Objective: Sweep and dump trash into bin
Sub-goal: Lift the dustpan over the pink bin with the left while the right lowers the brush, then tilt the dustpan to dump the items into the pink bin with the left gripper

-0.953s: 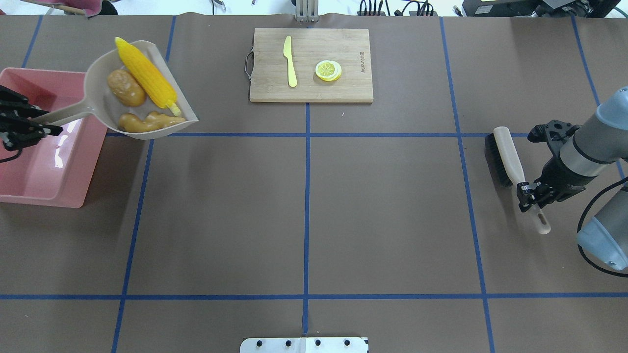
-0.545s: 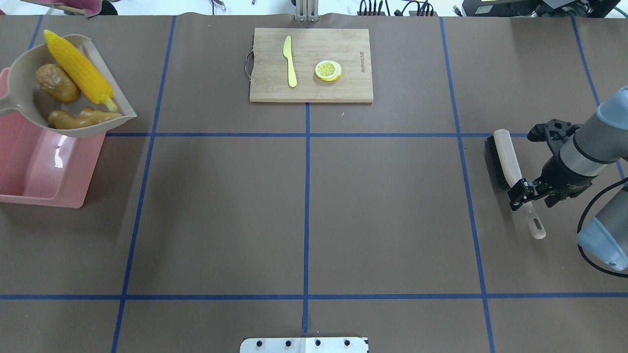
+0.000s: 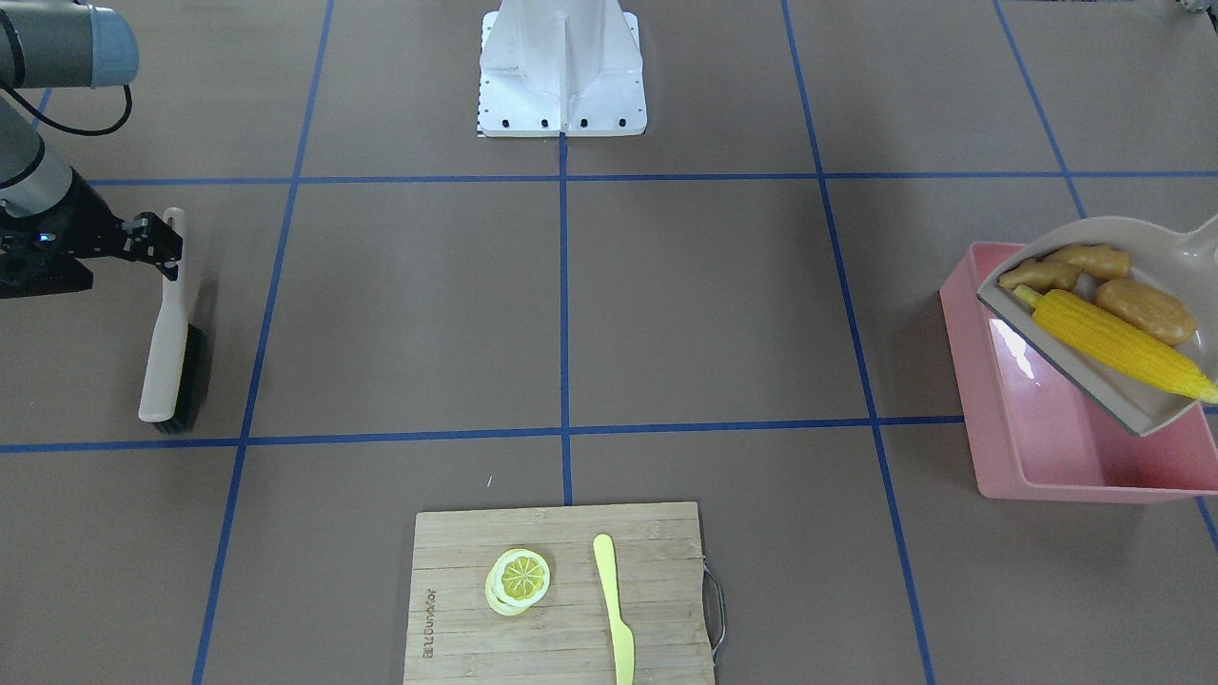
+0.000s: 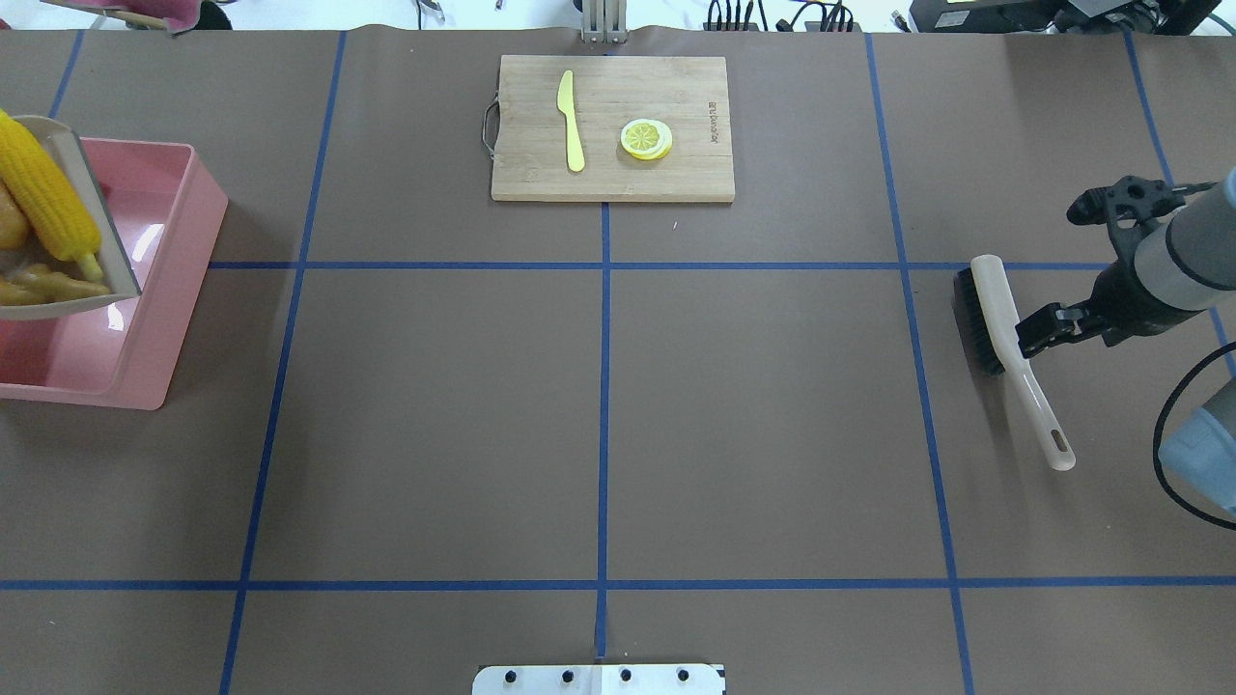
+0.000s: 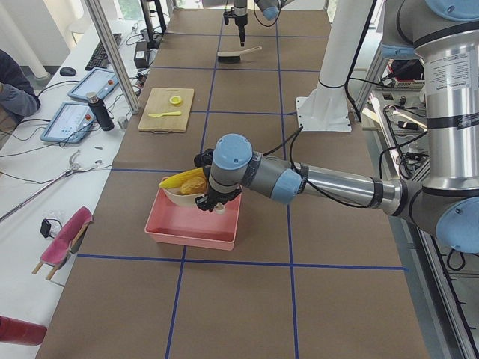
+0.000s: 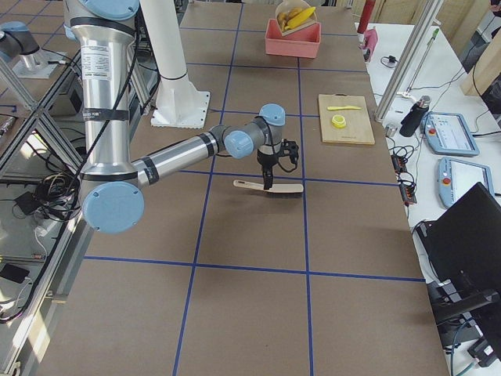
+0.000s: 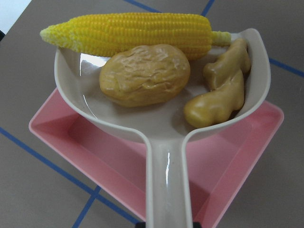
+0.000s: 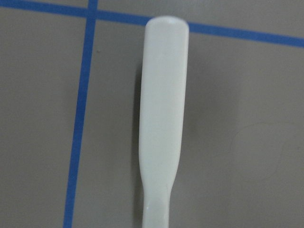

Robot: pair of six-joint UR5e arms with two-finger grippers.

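The beige dustpan (image 4: pixel 94 208) hangs tilted over the pink bin (image 4: pixel 183 251). It holds the yellow corn cob (image 3: pixel 1113 344), the brown potato (image 3: pixel 1145 311) and the tan ginger root (image 3: pixel 1066 266). The left wrist view shows all three in the pan: corn cob (image 7: pixel 128 31), potato (image 7: pixel 145 73), ginger root (image 7: pixel 221 90). My left gripper (image 5: pixel 212 203) is shut on the dustpan handle (image 7: pixel 168 180) and is off the overhead view's left edge. My right gripper (image 4: pixel 1031 340) is open at the neck of the brush (image 4: pixel 995 299), which lies on the table.
A wooden cutting board (image 4: pixel 666 87) at the far middle carries a pale yellow knife (image 4: pixel 572 121) and a lemon slice (image 4: pixel 645 138). The robot's base plate (image 4: pixel 599 679) is at the near edge. Blue tape lines cross the brown table.
My left arm has carried the loaded dustpan leftward until it hangs over the bin. My right gripper has moved off the brush handle's middle toward the brush head; the brush lies flat.
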